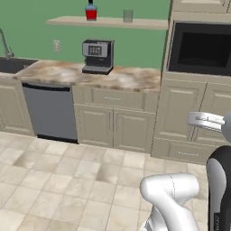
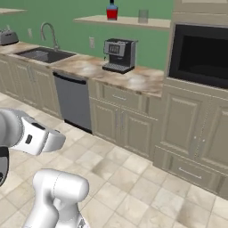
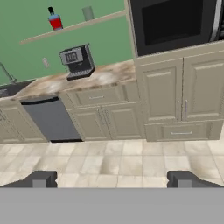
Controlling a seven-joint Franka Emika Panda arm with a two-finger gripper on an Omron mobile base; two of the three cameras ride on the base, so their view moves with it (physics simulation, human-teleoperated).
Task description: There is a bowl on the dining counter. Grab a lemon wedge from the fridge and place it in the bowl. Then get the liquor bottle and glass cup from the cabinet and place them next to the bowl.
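**End effector spread wide and empty, bottle and cup up on the wall shelf**

End effector (image 3: 112, 179) stands released, its two dark fingertips (image 3: 40, 179) far apart at the bottom of the hand view with nothing between them; it is held above the tiled floor (image 3: 118, 159) and looks toward the cream cabinet doors (image 3: 105, 120) across the room, well apart from all of them.

The liquor bottle (image 1: 91, 11) stands upright on the wall shelf (image 1: 108, 21) against the green wall, red below and dark-capped on top; the glass cup (image 1: 128, 16) stands upright on the same shelf, a little toward the oven side and apart from the bottle; in the right base view the bottle (image 2: 111, 10) and cup (image 2: 143, 16) keep that same order; in the hand view the bottle (image 3: 54, 20) and cup (image 3: 88, 13) appear tilted with the shelf.

Below the shelf a coffee machine (image 1: 97, 56) sits on the marbled counter (image 1: 122, 77); a grey dishwasher (image 1: 50, 112) is set under that counter; a sink (image 2: 43, 55) with a faucet (image 2: 49, 33) lies further along; a toaster (image 2: 8, 37) rests at the far end; a built-in black oven (image 2: 200, 55) fills the tall cabinet beside the counter.
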